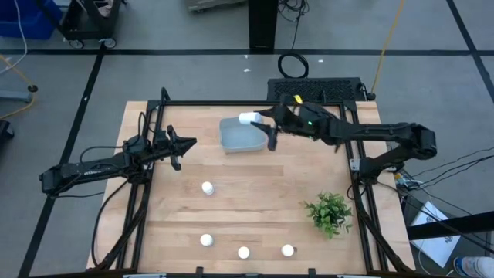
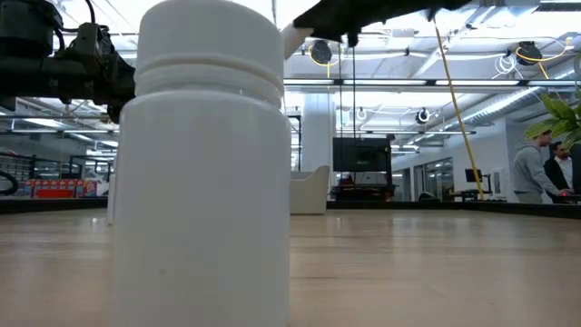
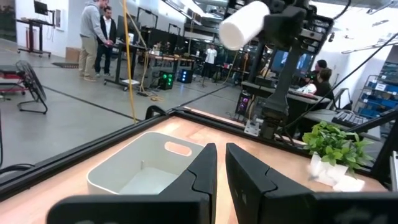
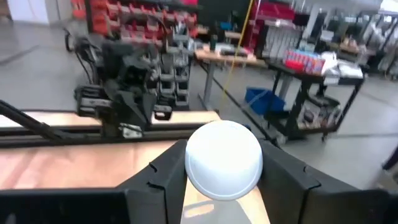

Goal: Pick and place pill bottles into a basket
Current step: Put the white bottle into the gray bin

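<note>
My right gripper (image 1: pixel 266 121) is shut on a white pill bottle (image 1: pixel 248 118), high over the far edge of the pale grey-blue basket (image 1: pixel 241 136). The bottle also shows in the left wrist view (image 3: pixel 242 25), the right wrist view (image 4: pixel 224 158) and the low view (image 2: pixel 295 41). The basket (image 3: pixel 140 168) rests on its flat bottom and looks empty. Several more bottles stand upright on the table: one in the middle (image 1: pixel 207 188) and three near the near edge (image 1: pixel 206 240), (image 1: pixel 243 252), (image 1: pixel 287 249). My left gripper (image 1: pixel 185 144) hovers shut and empty left of the basket, its fingers (image 3: pixel 205 171) pointing toward it. My right gripper pinches the bottle's round side (image 4: pixel 186 163) between its two fingers (image 4: pixel 283 177). The fingers come level from the table's right and lie along the bottle. The bottle's free round end (image 3: pixel 231 30) points toward the table's left. The bottle is lifted clear, roughly level, above the basket.
A small green plant (image 1: pixel 330 212) stands at the table's right near part. A black frame rail (image 1: pixel 231 103) runs along the far edge behind the basket. In the low view one bottle (image 2: pixel 204 173) stands right before the camera. People stand in the room beyond (image 3: pixel 99 37).
</note>
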